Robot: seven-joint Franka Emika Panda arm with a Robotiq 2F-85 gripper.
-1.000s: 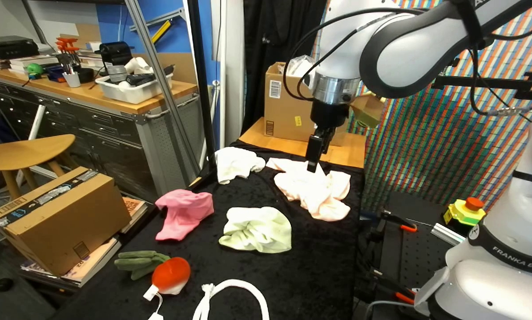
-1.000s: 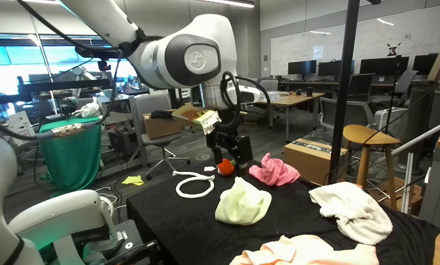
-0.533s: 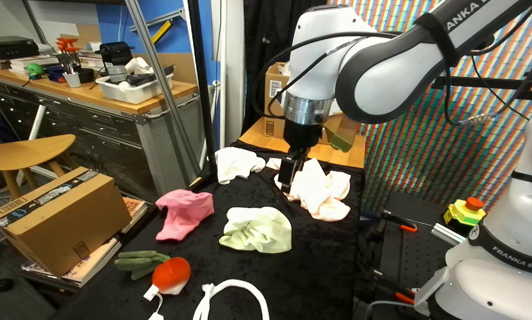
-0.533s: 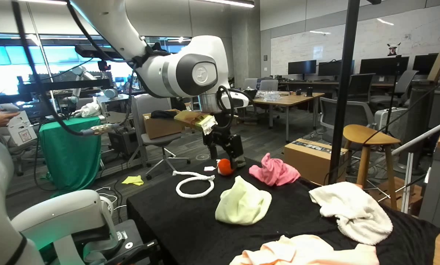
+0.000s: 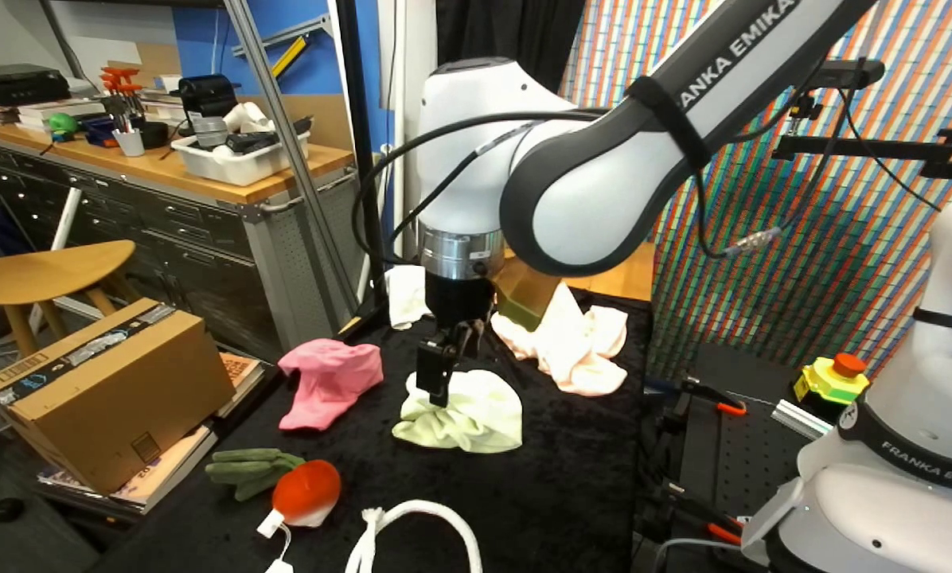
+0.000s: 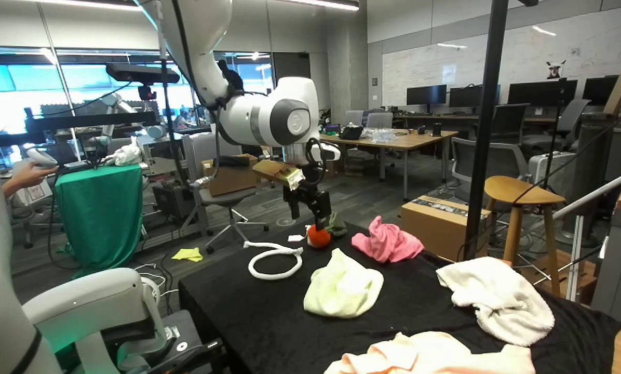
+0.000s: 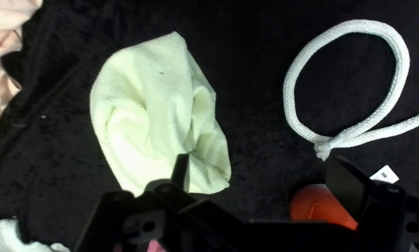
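The black two-fingered gripper (image 7: 260,171) hangs above the black velvety table cover (image 7: 255,87), its fingers spread wide apart; in the wrist view, the crumpled pale-green fabric cloth (image 7: 160,112) lies below, its lower edge partly hidden by one finger, while the other overlaps a rounded orange-red object (image 7: 314,204)

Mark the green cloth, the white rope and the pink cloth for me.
Green cloth (image 7: 158,112), wrist view: a fold near its middle.
White rope (image 7: 402,63), wrist view: the right side of its loop.
Pink cloth (image 5: 331,376), an exterior view: about its middle.
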